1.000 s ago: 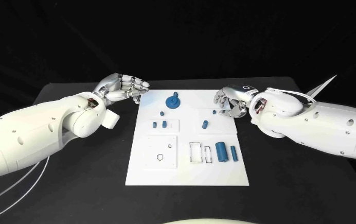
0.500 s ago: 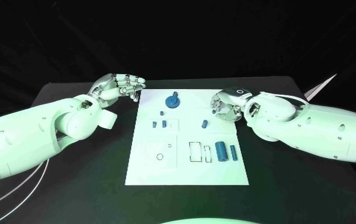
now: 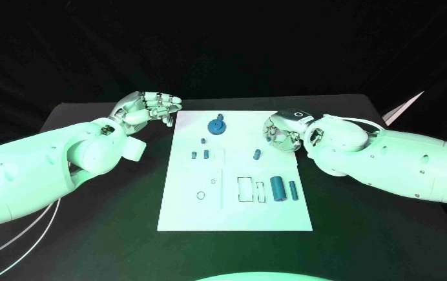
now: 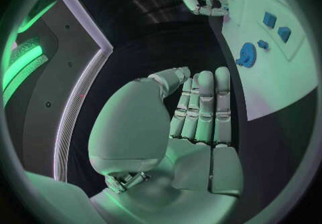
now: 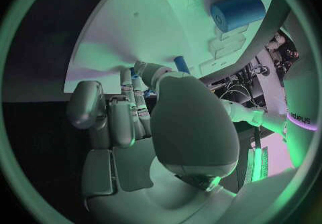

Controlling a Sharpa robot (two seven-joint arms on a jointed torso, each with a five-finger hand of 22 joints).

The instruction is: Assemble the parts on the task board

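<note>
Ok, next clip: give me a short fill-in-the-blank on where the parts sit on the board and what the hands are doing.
1. The round gear-like blue part lies at the board's ____ end, away from the robot.
2. The two largest blue cylinders lie on the task board on the robot's ____ side.
3. The left hand hovers over the black ____, beside the board, its fingers curled.
4. The left hand holds ____.

Missing words: far; right; table; nothing

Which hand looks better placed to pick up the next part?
Probably the right hand: it hangs over the task board's edge near a small blue peg. The left hand, fingers curled, sits off the board.
</note>
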